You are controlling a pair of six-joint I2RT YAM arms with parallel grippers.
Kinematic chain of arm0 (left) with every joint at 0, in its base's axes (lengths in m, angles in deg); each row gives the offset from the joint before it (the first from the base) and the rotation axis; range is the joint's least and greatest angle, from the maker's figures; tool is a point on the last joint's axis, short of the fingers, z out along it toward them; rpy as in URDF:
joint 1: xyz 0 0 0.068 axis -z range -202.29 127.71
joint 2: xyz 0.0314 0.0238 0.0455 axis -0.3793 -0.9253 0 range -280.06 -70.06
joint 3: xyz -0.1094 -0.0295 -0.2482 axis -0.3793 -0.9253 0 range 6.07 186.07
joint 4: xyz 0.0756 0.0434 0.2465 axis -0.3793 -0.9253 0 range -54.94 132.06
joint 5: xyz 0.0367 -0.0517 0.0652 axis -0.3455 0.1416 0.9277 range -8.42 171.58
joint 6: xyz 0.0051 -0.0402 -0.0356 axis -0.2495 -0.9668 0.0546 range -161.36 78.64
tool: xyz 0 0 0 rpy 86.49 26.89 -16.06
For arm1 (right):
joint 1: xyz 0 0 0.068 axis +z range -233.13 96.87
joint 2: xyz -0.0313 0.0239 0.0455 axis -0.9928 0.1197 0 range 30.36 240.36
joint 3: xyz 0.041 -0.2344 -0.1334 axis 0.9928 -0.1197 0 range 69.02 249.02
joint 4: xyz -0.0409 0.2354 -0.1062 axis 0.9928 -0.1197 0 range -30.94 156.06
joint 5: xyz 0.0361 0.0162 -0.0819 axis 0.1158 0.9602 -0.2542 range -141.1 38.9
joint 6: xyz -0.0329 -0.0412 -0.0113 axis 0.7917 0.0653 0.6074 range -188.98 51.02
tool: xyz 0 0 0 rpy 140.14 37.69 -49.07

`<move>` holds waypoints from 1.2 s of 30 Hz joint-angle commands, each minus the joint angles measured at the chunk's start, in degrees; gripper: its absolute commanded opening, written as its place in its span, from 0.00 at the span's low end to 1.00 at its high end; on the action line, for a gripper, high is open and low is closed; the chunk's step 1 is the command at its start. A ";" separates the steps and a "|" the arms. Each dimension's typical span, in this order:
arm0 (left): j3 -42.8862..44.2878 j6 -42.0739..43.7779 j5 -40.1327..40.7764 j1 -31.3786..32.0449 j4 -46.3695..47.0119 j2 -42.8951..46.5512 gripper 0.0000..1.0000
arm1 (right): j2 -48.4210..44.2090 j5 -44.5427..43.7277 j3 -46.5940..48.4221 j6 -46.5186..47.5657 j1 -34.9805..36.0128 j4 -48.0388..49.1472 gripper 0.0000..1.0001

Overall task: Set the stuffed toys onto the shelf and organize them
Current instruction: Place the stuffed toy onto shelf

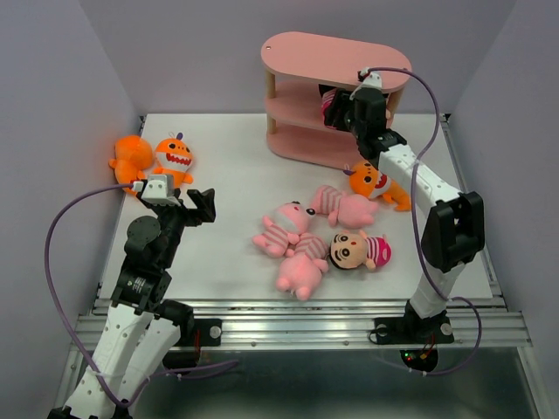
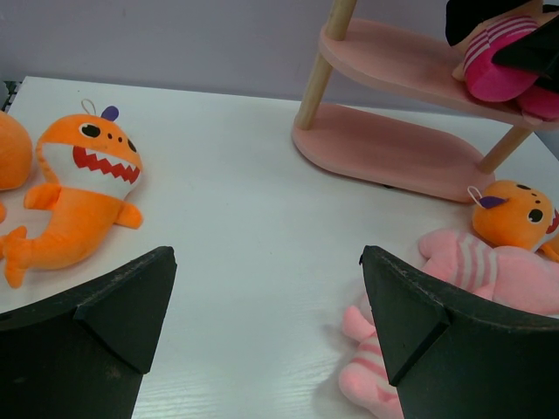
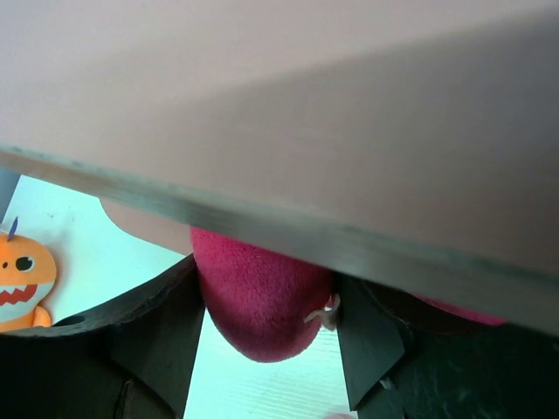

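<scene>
White bench (image 1: 236, 175) carries everything. The shelf (image 1: 336, 54) stands at its back right. The left claw (image 2: 269, 253) hovers wide open and empty over the bench's left side. The right claw (image 3: 266, 275) reaches into the middle tier, fingers (image 3: 153, 340) either side of a doll (image 2: 498, 65) lying there; whether it grips cannot be told. The pigs (image 1: 301, 262), monsters (image 1: 173, 159) and a second doll (image 1: 356, 250) lie on the bench.

You're in a robot lab cell, not a home or shop. The white table (image 1: 236, 253) is boxed in by plain lilac walls (image 1: 52, 105) on three sides. A slotted aluminium rail (image 1: 306, 325) runs along its near edge. The left arm (image 1: 148, 253) and right arm (image 1: 450, 227) are mounted there, and purple cables (image 1: 46, 244) loop loose from their wrists.
</scene>
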 commanded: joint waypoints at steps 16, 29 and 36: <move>-0.21 1.20 -0.07 -0.12 2.75 0.23 0.98 | -4.38 -0.39 -1.30 -2.06 -0.50 1.99 0.68; -0.21 1.19 -0.16 -0.12 2.66 0.41 0.98 | -6.49 -0.30 -2.45 -3.29 -0.50 2.07 0.70; -0.21 1.11 -0.16 -0.12 2.57 0.32 0.98 | -7.98 -1.00 -4.11 -3.37 -0.50 2.34 0.71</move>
